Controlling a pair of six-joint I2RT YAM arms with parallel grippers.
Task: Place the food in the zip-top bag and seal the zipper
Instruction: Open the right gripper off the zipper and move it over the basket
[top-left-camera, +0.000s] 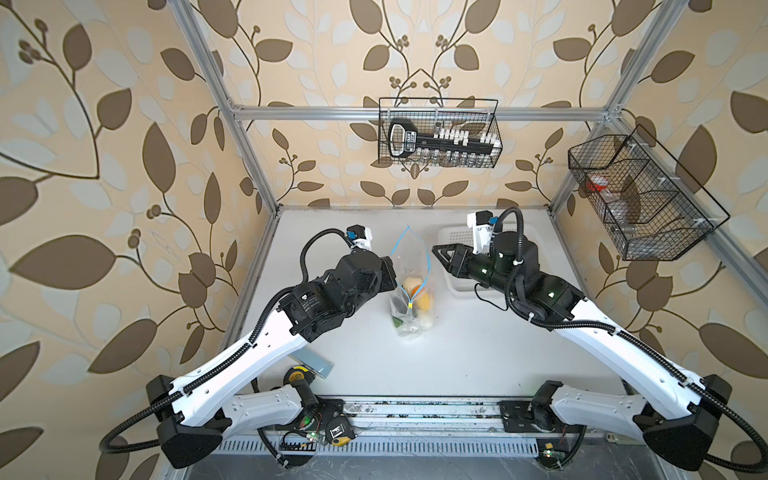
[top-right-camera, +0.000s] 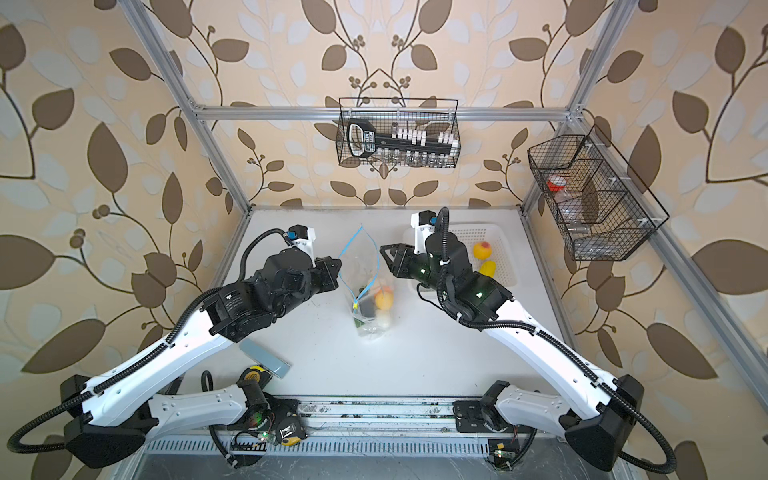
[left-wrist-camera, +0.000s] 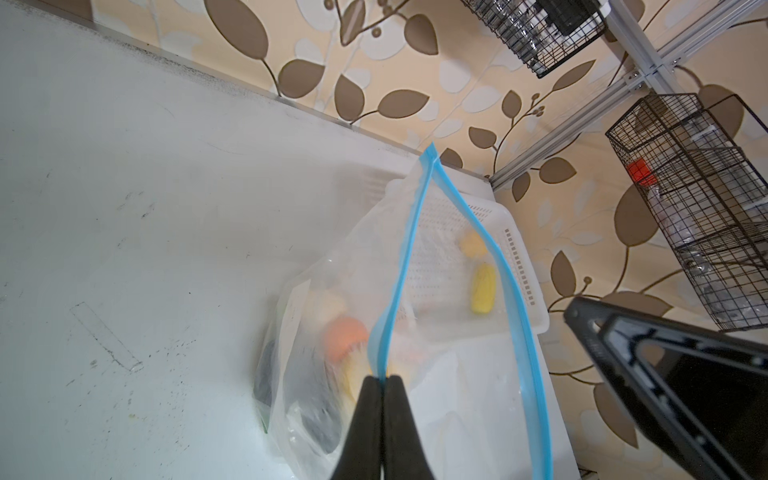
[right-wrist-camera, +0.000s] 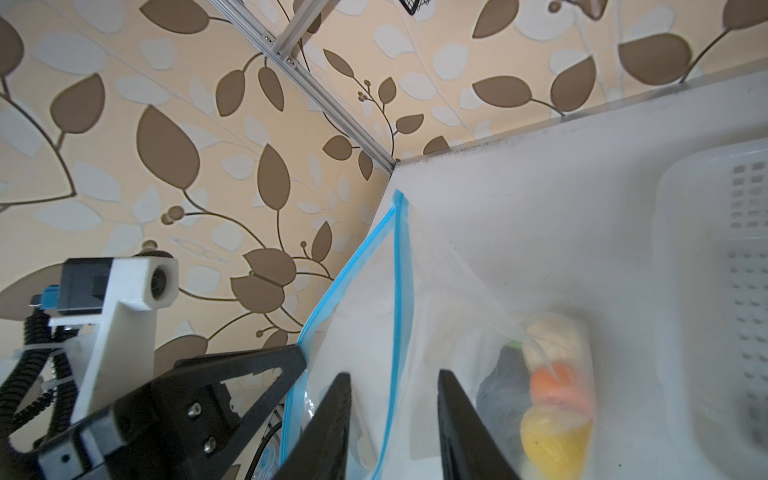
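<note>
Zip-top bag (top-left-camera: 405, 328) at table centre, mouth gaping, some food (top-right-camera: 383, 300) inside; corn (top-right-camera: 488, 269) in basket (top-right-camera: 505, 245) at 2 o'clock. Left gripper (left-wrist-camera: 381, 380) pinched on zipper (left-wrist-camera: 405, 266), 9 o'clock; right gripper (right-wrist-camera: 395, 390) jaws apart astride far strip, 3 o'clock. Film likely limp, slippery, light; take hold on stiffer zipper rim

Fig.: left arm (top-left-camera: 257, 345) and right arm (top-left-camera: 602, 336) reach inward from the counter's near edge, wrists facing each other. Left gripper (left-wrist-camera: 381, 379) pinches the zipper (left-wrist-camera: 402, 257). Right gripper (right-wrist-camera: 395, 374) has its jaws parted, seemingly gripping nothing.
</note>
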